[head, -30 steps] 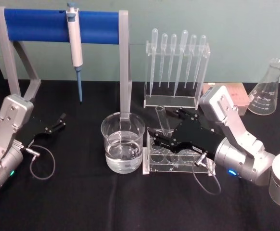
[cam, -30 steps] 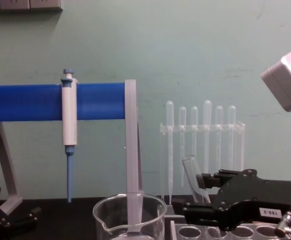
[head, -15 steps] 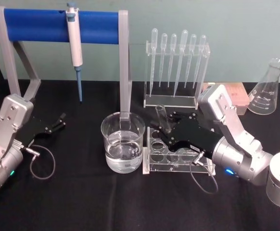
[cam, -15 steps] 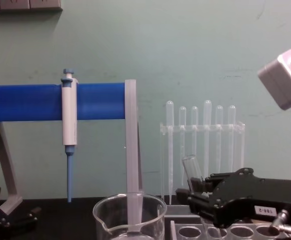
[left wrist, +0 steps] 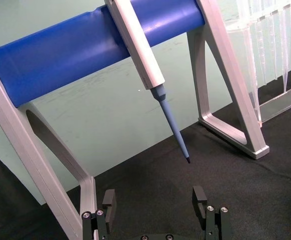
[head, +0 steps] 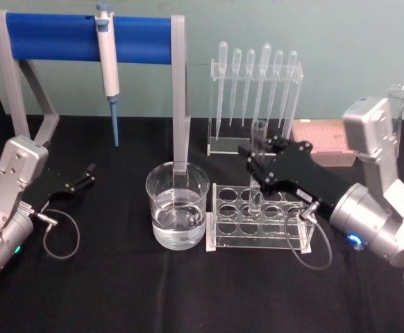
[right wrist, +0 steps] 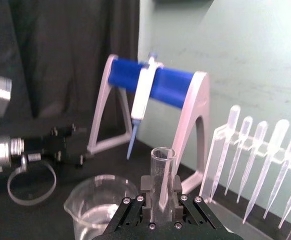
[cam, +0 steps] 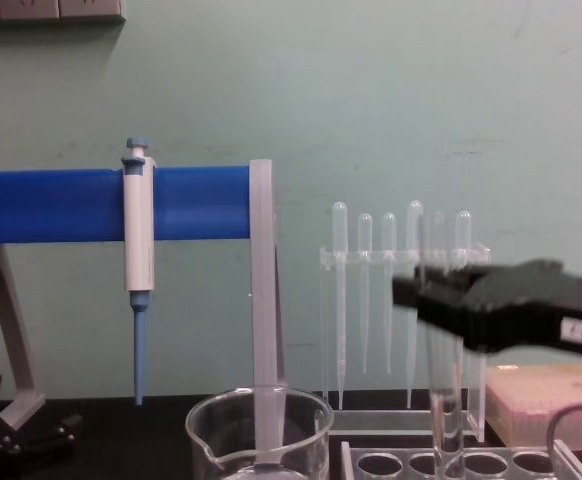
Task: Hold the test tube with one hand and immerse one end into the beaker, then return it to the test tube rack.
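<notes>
**Tube held over the rack, beaker dip next**

At centre right, the right gripper (head: 261, 170) is clamped on the upright test tube (head: 259, 137), whose bottom seems barely clear of the test tube rack (head: 257, 239). The next move calls for carrying it left and lowering it into the beaker (head: 162, 208). The left gripper (head: 87, 173) rests at mid-left, fingers apart.

Glossy clear glass test tube (cam: 443, 405) and beaker (head: 159, 208); matt black cloth (head: 119, 277).
</notes>
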Robot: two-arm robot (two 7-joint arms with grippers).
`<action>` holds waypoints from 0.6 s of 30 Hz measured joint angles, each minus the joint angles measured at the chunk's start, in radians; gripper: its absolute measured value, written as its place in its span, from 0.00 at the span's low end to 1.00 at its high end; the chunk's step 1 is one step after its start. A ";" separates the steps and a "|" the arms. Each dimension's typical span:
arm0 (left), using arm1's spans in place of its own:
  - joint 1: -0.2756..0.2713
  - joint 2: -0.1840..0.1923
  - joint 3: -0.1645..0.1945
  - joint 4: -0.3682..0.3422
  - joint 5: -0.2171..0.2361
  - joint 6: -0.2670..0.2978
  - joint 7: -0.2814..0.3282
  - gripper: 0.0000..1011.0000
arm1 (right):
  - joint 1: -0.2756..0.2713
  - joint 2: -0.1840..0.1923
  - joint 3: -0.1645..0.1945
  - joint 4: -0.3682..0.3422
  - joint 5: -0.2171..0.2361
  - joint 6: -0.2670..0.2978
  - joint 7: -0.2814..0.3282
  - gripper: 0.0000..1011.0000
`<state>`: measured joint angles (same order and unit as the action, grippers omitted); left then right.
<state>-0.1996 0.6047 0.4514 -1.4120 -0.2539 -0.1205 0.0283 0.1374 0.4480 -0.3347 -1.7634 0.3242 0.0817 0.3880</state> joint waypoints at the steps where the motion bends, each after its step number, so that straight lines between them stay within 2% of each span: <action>1: 0.000 0.000 0.000 0.000 0.000 0.000 0.000 0.99 | -0.005 -0.001 0.007 -0.008 0.010 0.000 -0.001 0.22; 6: 0.000 0.000 0.000 0.000 0.000 0.000 0.000 0.99 | -0.021 -0.005 0.033 -0.046 0.056 0.011 -0.015 0.22; 18: 0.000 0.000 0.000 0.000 0.000 0.000 0.000 0.99 | -0.017 0.000 0.031 -0.057 0.068 0.027 -0.022 0.23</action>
<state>-0.1995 0.6047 0.4514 -1.4120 -0.2539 -0.1206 0.0283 0.1200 0.4478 -0.3032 -1.8204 0.3923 0.1085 0.3658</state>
